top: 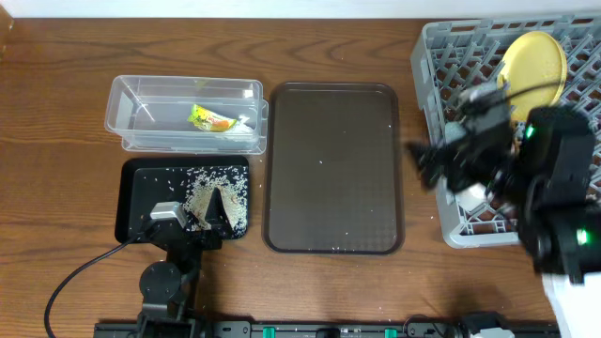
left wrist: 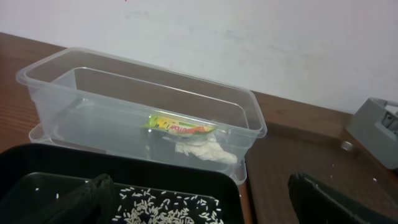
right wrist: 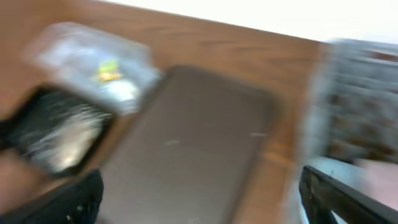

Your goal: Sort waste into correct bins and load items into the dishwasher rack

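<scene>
The green-and-yellow wrapper point(top: 210, 118) lies with white scrap in the clear tub point(top: 141, 89); both show in the left wrist view, wrapper point(left wrist: 177, 126) and tub point(left wrist: 56, 93). Rice scraps point(top: 211, 188) are strewn in the black tray point(top: 141, 183), also seen in the left wrist view point(left wrist: 168, 208). My left gripper point(top: 214, 208) is open and empty over the rice point(left wrist: 202, 208). The yellow plate point(top: 535, 61) stands in the grey rack point(top: 437, 56). My right gripper point(top: 423, 164) is open and empty at the rack's left edge; its view point(right wrist: 205, 205) is blurred. The chopsticks are not visible.
The dark brown serving tray point(top: 333, 169) lies between the bins and the rack, with a few rice grains on it. A white shape point(top: 470, 194) shows under the right arm in the rack. The rack's corner point(left wrist: 376, 127) shows at the right of the left wrist view.
</scene>
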You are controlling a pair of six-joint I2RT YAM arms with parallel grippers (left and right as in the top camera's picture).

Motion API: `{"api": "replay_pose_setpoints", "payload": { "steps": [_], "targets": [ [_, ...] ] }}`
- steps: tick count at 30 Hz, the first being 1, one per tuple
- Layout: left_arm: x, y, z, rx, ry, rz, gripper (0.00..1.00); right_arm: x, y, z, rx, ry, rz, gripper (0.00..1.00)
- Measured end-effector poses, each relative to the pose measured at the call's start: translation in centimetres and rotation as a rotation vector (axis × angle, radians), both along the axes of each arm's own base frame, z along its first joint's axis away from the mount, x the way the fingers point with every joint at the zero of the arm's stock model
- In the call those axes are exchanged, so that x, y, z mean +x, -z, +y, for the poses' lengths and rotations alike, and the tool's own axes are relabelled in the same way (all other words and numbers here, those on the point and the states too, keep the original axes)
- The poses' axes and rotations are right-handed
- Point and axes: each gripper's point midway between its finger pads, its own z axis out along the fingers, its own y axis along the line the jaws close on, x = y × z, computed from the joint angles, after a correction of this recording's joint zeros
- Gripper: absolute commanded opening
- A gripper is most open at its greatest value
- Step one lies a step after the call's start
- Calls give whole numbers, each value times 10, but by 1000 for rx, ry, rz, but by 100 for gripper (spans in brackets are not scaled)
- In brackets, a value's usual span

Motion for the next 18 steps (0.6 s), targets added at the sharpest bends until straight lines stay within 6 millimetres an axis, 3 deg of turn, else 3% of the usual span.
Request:
{"api": "replay_pose_setpoints", "payload": {
  "steps": [3, 7, 12, 18],
  "targets": [
    [0, 0, 0, 0, 0, 0, 92, -30, -15, 25, 52, -104, -20, 99],
    [0, 0, 0, 0, 0, 0, 91, -52, -27, 35, 90, -160, -40, 99],
    [0, 0, 0, 0, 0, 0, 92, -75, -8, 27, 65, -142, 61, 99],
    [0, 0, 0, 0, 0, 0, 91, -86, 7, 6, -16, -54, 105, 99]
  ]
}}
